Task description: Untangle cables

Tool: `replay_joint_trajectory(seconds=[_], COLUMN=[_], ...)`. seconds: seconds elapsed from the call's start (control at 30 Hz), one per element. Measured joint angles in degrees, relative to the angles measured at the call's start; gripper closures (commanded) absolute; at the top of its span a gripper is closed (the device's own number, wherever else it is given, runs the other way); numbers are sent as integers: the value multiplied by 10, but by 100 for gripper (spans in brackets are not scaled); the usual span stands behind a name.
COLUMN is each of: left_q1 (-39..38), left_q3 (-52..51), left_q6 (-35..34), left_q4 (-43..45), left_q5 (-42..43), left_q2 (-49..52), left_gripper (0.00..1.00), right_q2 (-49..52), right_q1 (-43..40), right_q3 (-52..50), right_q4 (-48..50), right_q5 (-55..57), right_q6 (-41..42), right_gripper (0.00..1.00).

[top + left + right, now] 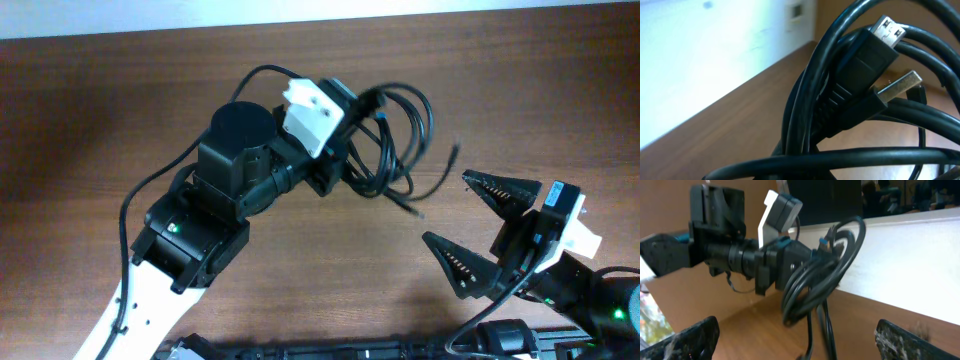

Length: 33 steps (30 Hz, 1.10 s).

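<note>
The cables (395,140) are a bundle of thin black looped cords, lifted off the table near the top centre. My left gripper (352,135) is shut on the bundle. In the left wrist view the cords (840,115) fill the right half of the frame, with two metal plug ends (890,30) close up. In the right wrist view the bundle (815,280) hangs from the left gripper, with strands trailing down. My right gripper (468,228) is wide open and empty, to the right of and below the bundle; its fingers show at both lower corners of the right wrist view (797,340).
The brown wooden table (100,120) spans the view. The left arm (210,210) reaches in from the bottom left. A loose cable end (455,150) sticks out to the right of the bundle. A white wall (910,265) runs along the table's far side.
</note>
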Motion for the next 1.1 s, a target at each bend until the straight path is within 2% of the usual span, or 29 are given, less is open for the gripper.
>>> replay_joint_trajectory(seconds=[0.13, 0.33, 0.43, 0.5, 0.57, 0.67, 0.7, 0.73, 0.83, 0.87, 0.93, 1.0, 1.03, 1.07, 1.1], left_q1=[-3, -43, -64, -82, -98, -105, -105, -105, -104, -103, -103, -105, -105, -105, -105], left_q3=[0, 0, 0, 0, 0, 0, 0, 0, 0, 0, 0, 0, 0, 0, 0], left_q6=[93, 177, 190, 191, 192, 196, 198, 200, 200, 200, 200, 200, 200, 200, 200], left_q4=[-2, -1, 49, 73, 85, 86, 85, 84, 77, 72, 64, 64, 64, 64, 63], left_q5=[93, 114, 116, 116, 116, 103, 99, 89, 78, 75, 73, 80, 80, 82, 82], left_q2=[0, 0, 2, 5, 7, 10, 12, 15, 16, 16, 16, 15, 15, 15, 15], left_gripper=[100, 100, 100, 100, 100, 100, 100, 100, 100, 100, 100, 100, 100, 100, 100], right_q2=[0, 0, 1, 11, 29, 45, 49, 54, 74, 78, 85, 98, 100, 101, 101], right_q1=[0, 0, 0, 0, 0, 0, 0, 0, 0, 0, 0, 0, 0, 0, 0], right_q3=[0, 0, 0, 0, 0, 0, 0, 1, 1, 2, 3, 3, 3, 3, 3], right_q4=[7, 10, 10, 10, 9, 11, 11, 10, 0, -17, -51, -59, -60, -60, -59], right_q5=[-1, -36, -67, -87, -103, -126, -134, -139, -139, -130, -101, -61, -49, -39, -37], right_q6=[33, 35, 46, 50, 53, 56, 56, 56, 60, 60, 59, 59, 60, 57, 59], right_gripper=[1, 1, 2, 15, 36, 81, 92, 96, 95, 92, 66, 51, 58, 81, 96])
